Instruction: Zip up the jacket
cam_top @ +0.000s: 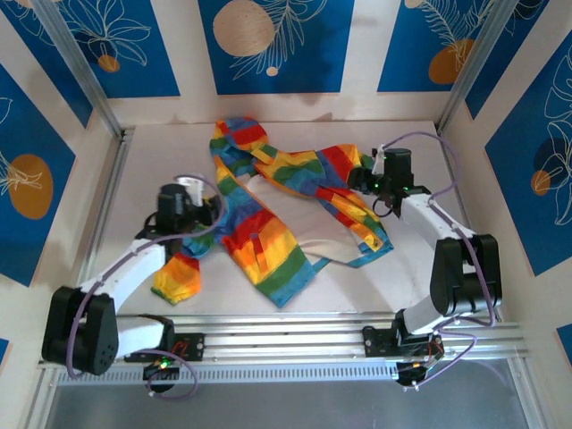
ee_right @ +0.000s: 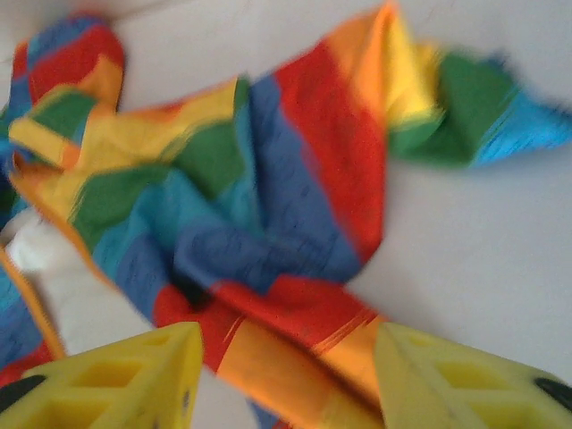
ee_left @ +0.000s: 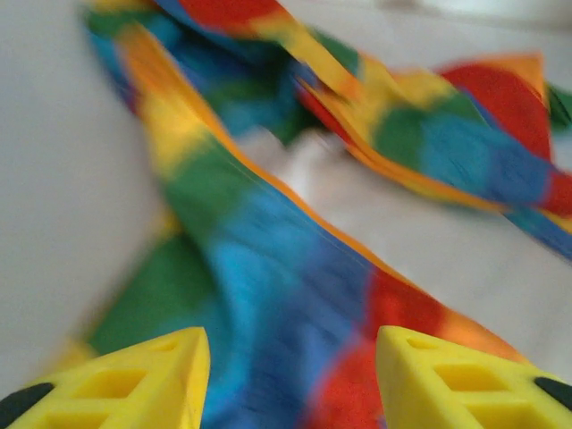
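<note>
The jacket (cam_top: 259, 237) lay crumpled and unzipped across the middle of the top view, white lining showing, while the left gripper (ee_left: 290, 380) at its left edge and the right gripper (ee_right: 286, 380) at its upper right hovered, fingers spread apart, gripping nothing.

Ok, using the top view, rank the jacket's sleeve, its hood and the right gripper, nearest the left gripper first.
1. The sleeve: just below the left gripper, near-left.
2. The hood: toward the back.
3. The right gripper: across the jacket, far right.
</note>
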{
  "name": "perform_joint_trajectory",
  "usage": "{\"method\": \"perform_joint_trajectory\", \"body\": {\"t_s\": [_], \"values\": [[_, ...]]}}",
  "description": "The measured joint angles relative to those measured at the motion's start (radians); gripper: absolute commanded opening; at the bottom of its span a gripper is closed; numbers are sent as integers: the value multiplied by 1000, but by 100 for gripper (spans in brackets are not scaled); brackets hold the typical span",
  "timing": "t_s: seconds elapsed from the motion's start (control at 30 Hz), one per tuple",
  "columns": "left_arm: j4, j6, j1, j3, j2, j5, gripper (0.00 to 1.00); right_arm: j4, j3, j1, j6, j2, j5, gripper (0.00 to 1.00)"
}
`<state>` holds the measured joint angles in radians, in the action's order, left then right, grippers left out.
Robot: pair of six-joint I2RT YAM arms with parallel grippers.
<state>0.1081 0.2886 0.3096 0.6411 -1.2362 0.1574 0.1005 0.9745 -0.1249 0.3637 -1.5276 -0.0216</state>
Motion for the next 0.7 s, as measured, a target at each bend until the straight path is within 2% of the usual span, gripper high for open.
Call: {"method": "perform_joint_trajectory", "body": {"t_s": [0.13,0.2,0.27,0.43,0.57,0.7], "values": [[-4,126,225,-1,-118,-10,51,97,-19,-101,100,-58,23,40],[35,192,301,0,-196,-7,51,120,-35,-152,146,-81,32,37],[73,257,327,3,-277,0,51,129,-44,-203,198,-109,51,34],[112,369,280,51,-403,11,53,124,-41,-333,299,-197,95,30],[110,397,154,129,-483,60,53,126,7,-443,346,-263,108,25],[51,365,29,195,-520,82,53,179,118,-519,349,-321,104,25]]}}
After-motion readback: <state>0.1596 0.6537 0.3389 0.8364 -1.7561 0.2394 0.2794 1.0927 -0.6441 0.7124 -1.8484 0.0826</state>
